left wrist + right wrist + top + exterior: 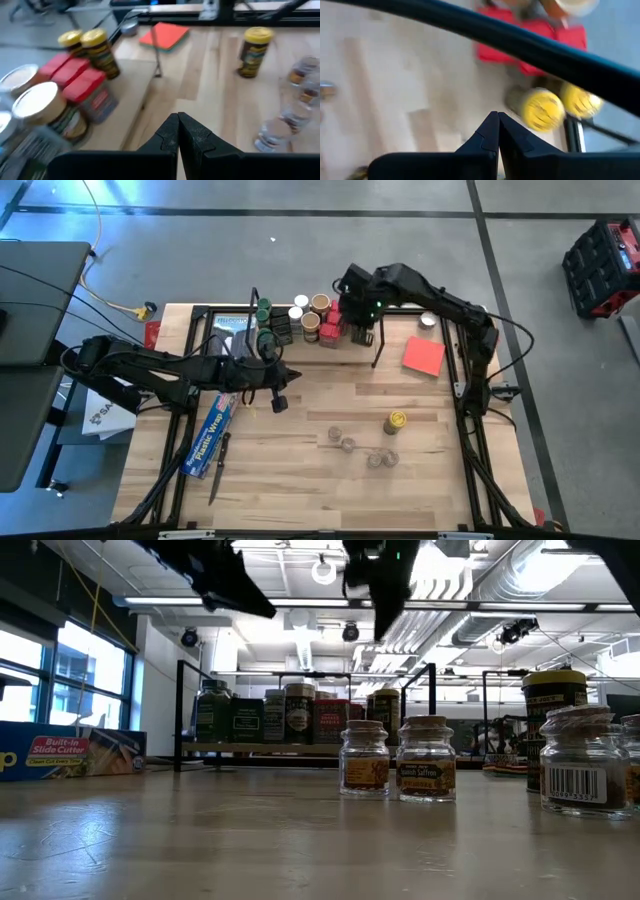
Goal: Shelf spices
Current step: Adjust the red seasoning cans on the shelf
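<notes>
We see a pale wooden table (300, 480) on grey concrete floor, jars crowding the shelf (310, 340) at its far edge, both the left gripper (278, 402) and right gripper (352, 292) pinched together, empty.

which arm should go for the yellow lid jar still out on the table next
Probably the right, as the jar stands on its side of the table. The shut left gripper hangs empty over open wooden table, and its wrist view faces the yellow-lidded round jar. The right gripper, also shut and empty, hangs above the black wire shelf, over the jars there.
</notes>
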You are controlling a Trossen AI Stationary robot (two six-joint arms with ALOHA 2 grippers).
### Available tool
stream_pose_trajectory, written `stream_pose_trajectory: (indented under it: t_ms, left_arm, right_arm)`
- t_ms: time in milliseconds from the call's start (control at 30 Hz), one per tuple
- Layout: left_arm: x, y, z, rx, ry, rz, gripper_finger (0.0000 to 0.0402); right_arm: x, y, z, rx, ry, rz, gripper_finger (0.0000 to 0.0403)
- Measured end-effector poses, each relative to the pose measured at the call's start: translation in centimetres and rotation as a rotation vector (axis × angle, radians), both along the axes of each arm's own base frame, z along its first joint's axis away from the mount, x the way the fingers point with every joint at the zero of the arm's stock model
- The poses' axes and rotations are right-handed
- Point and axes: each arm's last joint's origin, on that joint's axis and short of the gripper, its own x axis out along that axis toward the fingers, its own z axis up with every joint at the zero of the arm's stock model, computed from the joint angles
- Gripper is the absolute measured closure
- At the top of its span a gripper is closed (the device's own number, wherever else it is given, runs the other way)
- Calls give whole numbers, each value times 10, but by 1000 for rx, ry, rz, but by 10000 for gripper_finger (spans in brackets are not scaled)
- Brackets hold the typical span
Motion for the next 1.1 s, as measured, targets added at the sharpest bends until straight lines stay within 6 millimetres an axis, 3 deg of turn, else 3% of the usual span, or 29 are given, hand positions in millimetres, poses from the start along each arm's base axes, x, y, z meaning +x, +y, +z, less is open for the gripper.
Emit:
stream_pose_trajectory:
  t_ms: [133,233,300,467,633,867,1100]
  left_arm:
    - [-3,4,-5,-4,35,115,401]
    - [-6,5,-8,0,59,161,401]
    - [-7,5,-9,-1,74,162,401]
    - [-8,0,-11,3,97,144,401]
    - [-8,-3,-11,13,104,127,401]
    - [-8,-3,-11,20,103,127,401]
    - [-8,-3,-11,19,102,127,401]
  right_arm:
    - [17,38,11,-46,-110,109,403]
    - [38,57,0,-82,-215,172,403]
    - [53,59,-14,-112,-298,156,403]
    - [65,42,-69,-205,-346,16,403]
    - [55,13,-100,-186,-350,-106,403]
    - [44,-9,-118,-115,-386,-137,403]
    - [37,-14,-121,-94,-344,-139,403]
